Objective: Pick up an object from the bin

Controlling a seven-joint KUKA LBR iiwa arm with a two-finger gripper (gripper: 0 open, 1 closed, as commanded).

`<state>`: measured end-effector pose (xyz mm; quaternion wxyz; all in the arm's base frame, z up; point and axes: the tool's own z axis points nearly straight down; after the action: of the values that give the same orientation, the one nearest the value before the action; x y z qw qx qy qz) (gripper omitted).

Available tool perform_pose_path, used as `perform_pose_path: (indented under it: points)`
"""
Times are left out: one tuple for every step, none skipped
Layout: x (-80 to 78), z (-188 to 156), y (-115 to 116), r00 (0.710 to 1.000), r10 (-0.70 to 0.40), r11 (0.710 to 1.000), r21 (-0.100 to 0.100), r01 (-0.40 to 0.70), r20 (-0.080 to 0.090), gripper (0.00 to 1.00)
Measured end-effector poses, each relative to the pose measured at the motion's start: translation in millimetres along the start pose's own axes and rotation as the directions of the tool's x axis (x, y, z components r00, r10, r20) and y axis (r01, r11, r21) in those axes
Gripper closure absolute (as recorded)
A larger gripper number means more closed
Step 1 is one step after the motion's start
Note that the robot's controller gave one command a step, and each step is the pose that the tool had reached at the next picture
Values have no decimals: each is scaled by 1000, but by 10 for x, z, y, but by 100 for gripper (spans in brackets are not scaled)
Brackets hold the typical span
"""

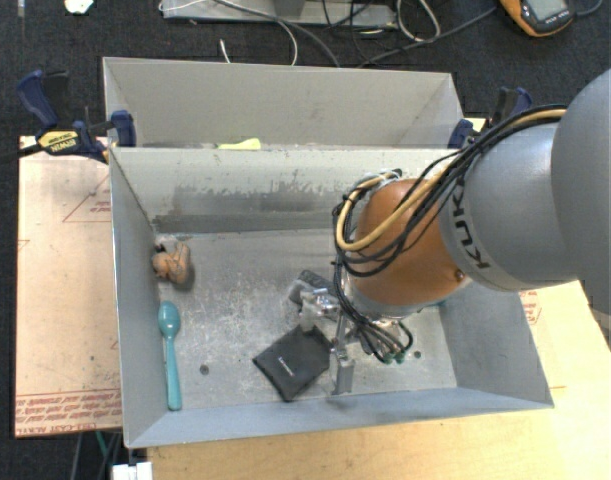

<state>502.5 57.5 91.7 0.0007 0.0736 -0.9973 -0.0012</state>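
My gripper point(326, 334) hangs low over the bin floor, right of the middle, under the orange cover. One metal finger point(307, 294) points up-left and the other point(342, 372) sits near the front wall, well apart, so the gripper is open. A flat black square thing point(293, 364) lies on the floor just left of the lower finger, with its right corner reaching into the gap between the fingers. I cannot tell whether a finger touches it.
A tan lumpy thing point(173, 262) rests against the left wall. Below it a teal plastic spoon point(170, 354) lies along the same wall. A small green bit point(396, 355) peeks out beneath the arm's cover.
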Motion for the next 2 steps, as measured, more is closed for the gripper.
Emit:
perform_pose_path:
  points:
    - [28, 36, 63, 984, -176, 984, 0, 176, 0, 0]
    - [-539, 183, 458, 970, -245, 970, 0, 245, 1, 0]
